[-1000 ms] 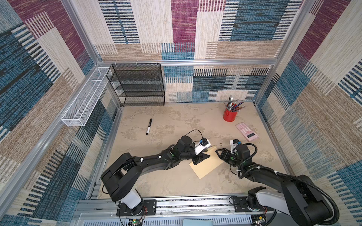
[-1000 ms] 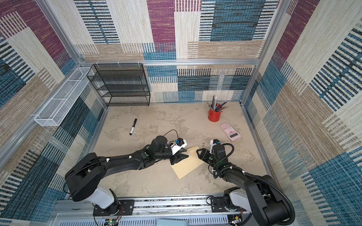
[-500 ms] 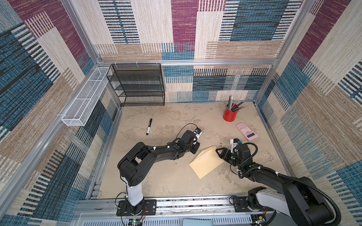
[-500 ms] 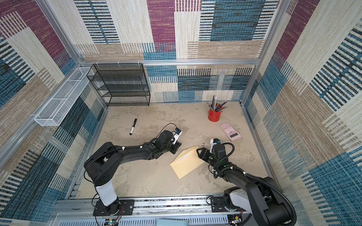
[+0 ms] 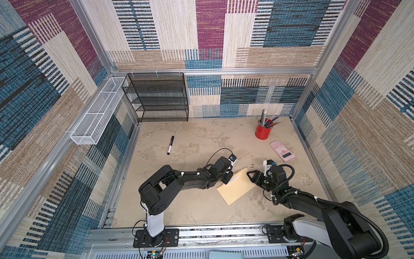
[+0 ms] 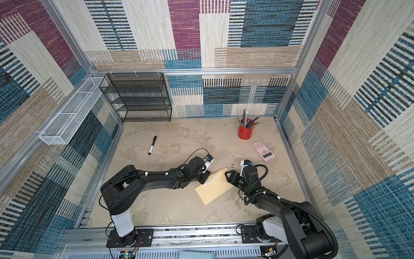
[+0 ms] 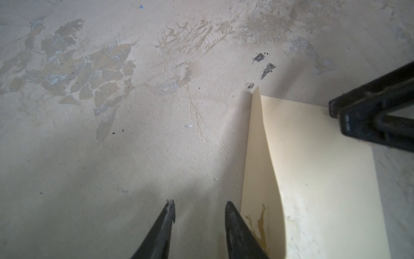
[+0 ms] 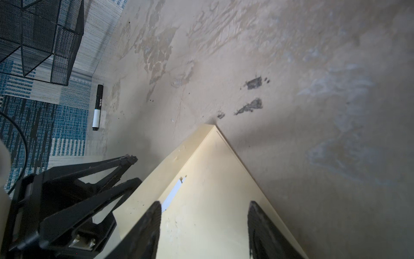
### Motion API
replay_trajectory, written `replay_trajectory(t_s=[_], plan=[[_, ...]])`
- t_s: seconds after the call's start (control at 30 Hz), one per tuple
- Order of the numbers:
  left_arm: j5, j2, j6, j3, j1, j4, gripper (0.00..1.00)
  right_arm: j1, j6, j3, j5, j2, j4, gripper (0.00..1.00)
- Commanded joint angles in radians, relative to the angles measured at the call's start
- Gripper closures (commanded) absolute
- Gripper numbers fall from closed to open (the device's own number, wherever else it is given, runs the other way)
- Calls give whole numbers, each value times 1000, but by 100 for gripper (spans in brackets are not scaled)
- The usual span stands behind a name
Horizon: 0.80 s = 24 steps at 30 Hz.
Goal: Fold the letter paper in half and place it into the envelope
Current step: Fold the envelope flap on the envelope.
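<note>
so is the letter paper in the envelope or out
In, nearly all: only a white sliver of the letter paper shows at the envelope mouth.

Left arm [image 5: 190, 179] stretched low toward frame centre, left pincer [image 7: 199, 208] jaws parted, nothing between. Right arm [image 5: 298, 197] reaches in from lower right, right pincer [image 8: 205, 208] jaws wide apart.

blk marker [image 5: 170, 145] left of centre; red pen cup [image 5: 261, 132] back-right, pink calc [image 5: 283, 151] near it; mesh rack [image 5: 156, 98], wire basket [image 5: 98, 112] back-left
</note>
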Motion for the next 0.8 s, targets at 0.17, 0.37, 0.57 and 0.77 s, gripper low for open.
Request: replay_trajectory(t_s=[0.17, 0.37, 0.57, 0.77], plan=[[-18, -60, 28, -14, -28, -39, 60, 1, 14, -14, 1, -1, 41, 37], [15, -92, 36, -11, -55, -64, 60, 0, 23, -25, 7, 1, 50, 37], [15, -80, 42, -8, -76, -79, 61, 0, 29, -31, 7, 11, 61, 37], [7, -79, 45, -6, -105, -96, 61, 0, 37, -34, 3, 34, 79, 37]])
